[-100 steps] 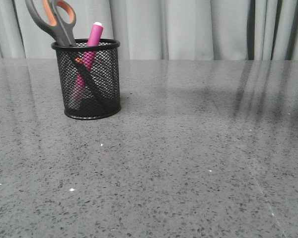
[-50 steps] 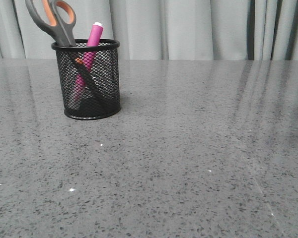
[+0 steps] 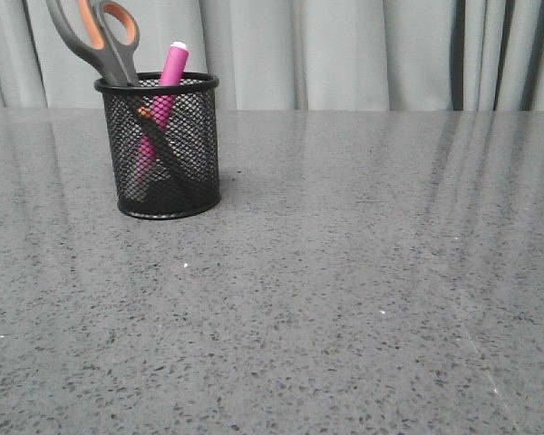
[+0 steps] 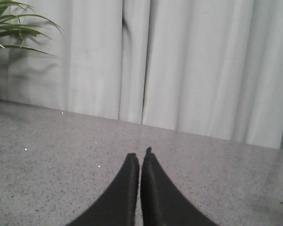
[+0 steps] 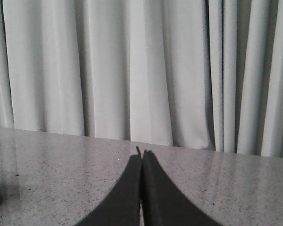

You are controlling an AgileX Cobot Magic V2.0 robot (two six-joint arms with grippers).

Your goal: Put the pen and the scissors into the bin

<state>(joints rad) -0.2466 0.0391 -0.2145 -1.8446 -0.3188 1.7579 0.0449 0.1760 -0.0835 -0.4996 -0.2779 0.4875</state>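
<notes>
Stretching away from the viewer is one grey speckled bench (image 3: pixel 344 299), its near part carrying nothing but faint reflections. Farther back on the robot's left side stands one bin (image 3: pixel 160 145), a black mesh cup, upright on the bench. Inside it are two things: one pen (image 3: pixel 166 86), magenta with a white tip, leaning toward the right with its top above the rim, and one pair of scissors (image 3: pixel 104 41), blades down in the cup and leaning the other way, so the two cross inside the mesh. The scissors' grey and orange handles rise above the rim and are cut off by the top edge of the front view. Behind the bench hangs a pale grey curtain (image 3: pixel 344 50). Neither arm appears in the front view. In the left wrist view the left gripper (image 4: pixel 140 157) shows two dark fingers (image 4: pixel 125 188) pressed together, holding nothing and poised above bare bench; green plant leaves (image 4: pixel 9 26) sit at the far corner, partly cut off. In the right wrist view the right gripper (image 5: pixel 141 155) likewise has its two fingers (image 5: pixel 127 188) closed on each other with nothing between them, and only a sliver of the bin and pen shows at the frame's edge.
</notes>
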